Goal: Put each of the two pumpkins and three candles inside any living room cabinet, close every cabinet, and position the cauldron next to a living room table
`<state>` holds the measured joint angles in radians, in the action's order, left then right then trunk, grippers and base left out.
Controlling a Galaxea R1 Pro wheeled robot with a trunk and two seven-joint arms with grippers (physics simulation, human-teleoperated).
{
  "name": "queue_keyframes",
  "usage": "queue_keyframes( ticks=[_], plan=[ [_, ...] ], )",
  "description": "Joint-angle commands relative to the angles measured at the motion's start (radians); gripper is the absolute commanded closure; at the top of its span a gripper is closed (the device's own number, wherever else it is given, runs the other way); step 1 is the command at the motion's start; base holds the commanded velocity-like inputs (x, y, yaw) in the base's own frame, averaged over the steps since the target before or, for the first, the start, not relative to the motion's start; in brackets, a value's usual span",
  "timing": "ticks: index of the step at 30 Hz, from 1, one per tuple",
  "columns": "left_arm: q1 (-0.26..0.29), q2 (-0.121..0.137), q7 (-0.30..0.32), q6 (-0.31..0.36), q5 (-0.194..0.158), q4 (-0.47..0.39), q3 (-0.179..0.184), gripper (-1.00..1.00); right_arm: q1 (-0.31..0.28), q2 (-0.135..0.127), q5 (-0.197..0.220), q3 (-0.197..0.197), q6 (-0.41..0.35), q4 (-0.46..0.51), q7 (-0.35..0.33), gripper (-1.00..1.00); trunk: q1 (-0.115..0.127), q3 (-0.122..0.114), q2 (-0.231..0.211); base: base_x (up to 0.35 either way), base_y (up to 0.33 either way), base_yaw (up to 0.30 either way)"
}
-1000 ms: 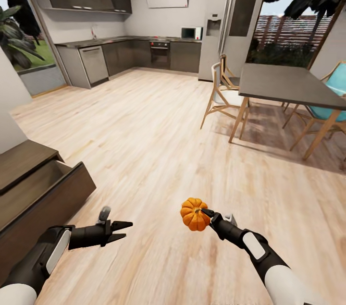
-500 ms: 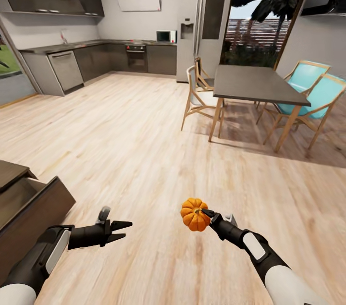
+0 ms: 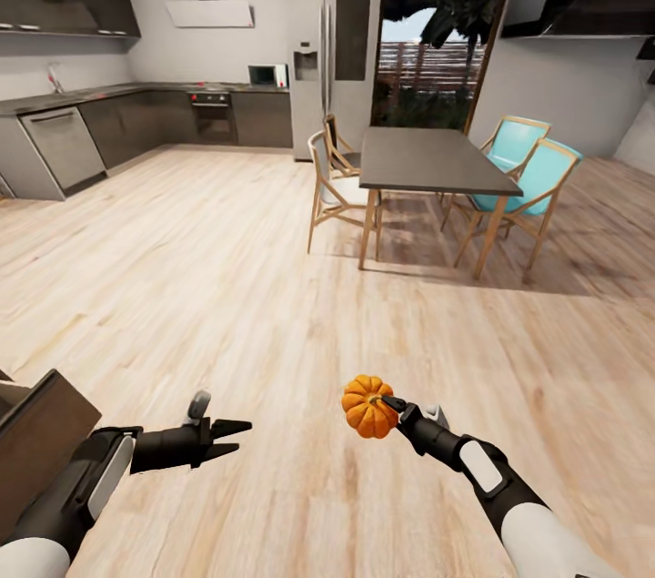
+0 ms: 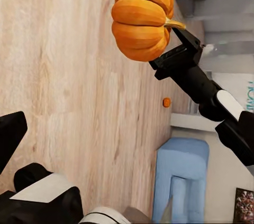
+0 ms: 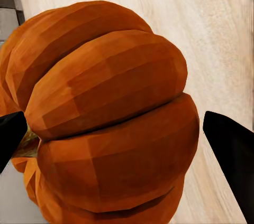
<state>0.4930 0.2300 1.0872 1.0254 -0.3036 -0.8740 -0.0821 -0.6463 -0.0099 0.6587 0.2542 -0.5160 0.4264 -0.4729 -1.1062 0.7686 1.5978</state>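
A pumpkin (image 3: pixel 368 407) is held clear of the wooden floor (image 3: pixel 273 287) by the right gripper (image 3: pixel 389 402), whose fingers are set wide apart around the orange body, one by the stem and the other at the opposite side. In the right wrist view the pumpkin (image 5: pixel 106 118) is seen close up, with a dark finger at each side of it. In the left wrist view the same pumpkin (image 4: pixel 142 17) is seen held across its body by the right gripper (image 4: pixel 177 36), and a second small orange object (image 4: pixel 166 102), possibly the other pumpkin, is seen far off on the floor near a pale blue seat (image 4: pixel 182 182); its identity cannot be settled at that size.

The left gripper (image 3: pixel 235 434) is held with its fingers parted and nothing between them, low over the floor.

The relation that matters is judged to be this: the dark cabinet (image 3: pixel 41 432), with a drawer standing open, is seen only as a corner at the far left edge of the head view, beside the left arm, while the pumpkin is carried on the right. The cabinet thus lies to the left of the loaded gripper, across the body, and a turn toward that side is judged necessary before the pumpkin can be lowered in. The dining table (image 3: pixel 432 161) stands well apart, ahead.
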Motion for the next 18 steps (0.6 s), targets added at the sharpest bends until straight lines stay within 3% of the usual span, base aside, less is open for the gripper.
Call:
queue_keyframes(
  ticks=[1,18],
  plan=[
    [0.000,0.000,0.003,0.004,0.001,0.000,-0.001,-1.00,-0.001,0.001,0.010,0.007,-0.010,0.000,-0.002,1.00,0.004,-0.003,-0.007,0.000,0.000,-0.287],
    [0.000,0.000,0.003,0.004,0.001,0.000,-0.005,-1.00,-0.001,0.002,0.010,0.007,-0.009,0.000,-0.001,1.00,0.069,-0.067,-0.126,0.000,0.000,-0.287]
  ],
)
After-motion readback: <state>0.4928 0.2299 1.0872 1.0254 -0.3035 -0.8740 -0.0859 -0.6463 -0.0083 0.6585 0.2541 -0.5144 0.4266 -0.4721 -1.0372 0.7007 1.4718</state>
